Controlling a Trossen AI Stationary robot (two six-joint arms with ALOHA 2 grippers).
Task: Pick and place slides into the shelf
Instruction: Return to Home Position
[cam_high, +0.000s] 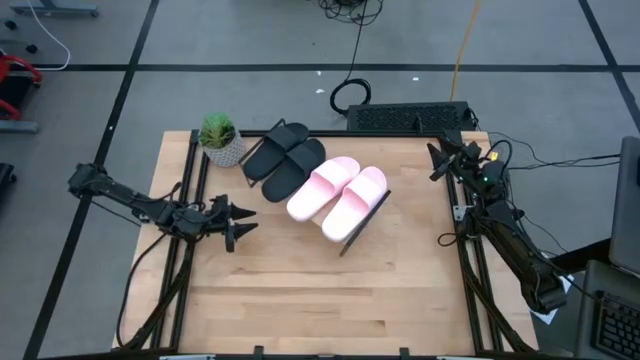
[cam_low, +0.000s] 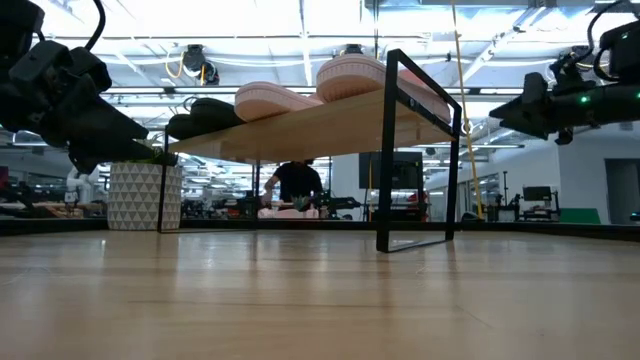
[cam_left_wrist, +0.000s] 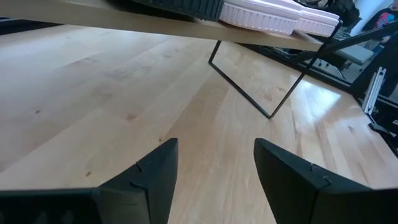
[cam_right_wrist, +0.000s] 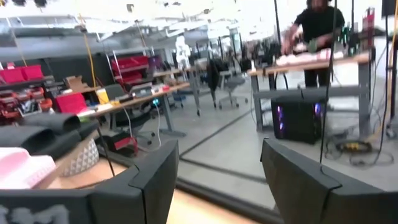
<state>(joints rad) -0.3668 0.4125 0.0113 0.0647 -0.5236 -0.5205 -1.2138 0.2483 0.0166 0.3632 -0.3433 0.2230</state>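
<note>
Two black slides (cam_high: 285, 158) and two pink slides (cam_high: 340, 191) lie side by side on the slanted wooden shelf (cam_high: 368, 218), which stands on its thin black frame (cam_low: 415, 160) in the far middle of the table. My left gripper (cam_high: 243, 224) hovers open over the table's left part, pointing toward the shelf, nothing between its fingers (cam_left_wrist: 155, 177). My right gripper (cam_high: 436, 160) is open near the table's far right corner, pointing away over the far edge; its fingers (cam_right_wrist: 155, 174) hold nothing.
A small potted plant (cam_high: 220, 138) in a white patterned pot stands at the far left, beside the black slides. A black box (cam_high: 410, 117) lies behind the far edge. Bare wood (cam_high: 320, 300) spreads across the near half of the table. A person (cam_low: 297, 185) is in the room behind.
</note>
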